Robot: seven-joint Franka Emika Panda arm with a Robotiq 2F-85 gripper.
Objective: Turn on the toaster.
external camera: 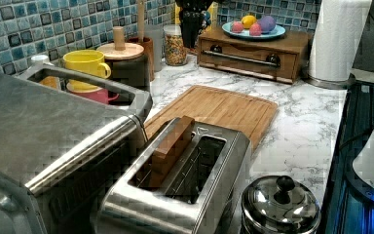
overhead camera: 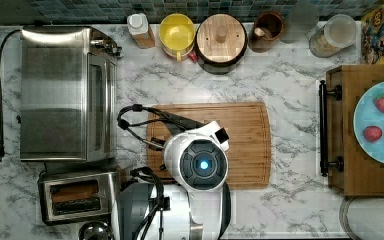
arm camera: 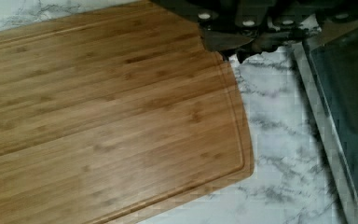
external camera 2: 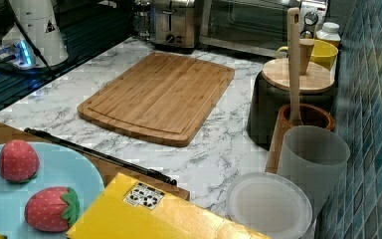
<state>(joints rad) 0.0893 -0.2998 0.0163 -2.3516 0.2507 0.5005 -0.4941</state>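
Top view, far left: big steel toaster oven w/ glass door (overhead camera: 67,95) lies along the top view's left edge.
Toaster: small shiny steel pop-up toaster w/ two long slots (overhead camera: 77,194) sits just below the oven, in the top view's bottom-left corner.
In the toaster: one slot holds a brown slice (external camera: 171,145), sticking up a bit in the left view. Other slot looks empty.
Lever: can't see it well from here. I guess it's still up, since the slice stands high.
Middle: big light-brown bamboo cutting board (overhead camera: 240,142) w/ nothing on it. White robot arm (overhead camera: 197,160) hangs over the board's left part.
Gripper: dark gripper (arm camera: 242,35) shows in the wrist view, above the board's corner near the oven door. It's almost fully closed. It holds nothing I can see.
Step now: start of the job, I think. Arm is near the toaster but not touching it.
Next move needs: go over to the toaster's lever side, get above the lever, push it straight down till it stays.
Back row cups: yellow mug (overhead camera: 177,34), dark pot w/ round wooden lid (overhead camera: 221,42), brown jar w/ a wooden stick in it (overhead camera: 266,31).
Far right: light-blue plate (overhead camera: 372,107) on a wooden drawer box (overhead camera: 341,125) holds toy strawberries (overhead camera: 383,102).
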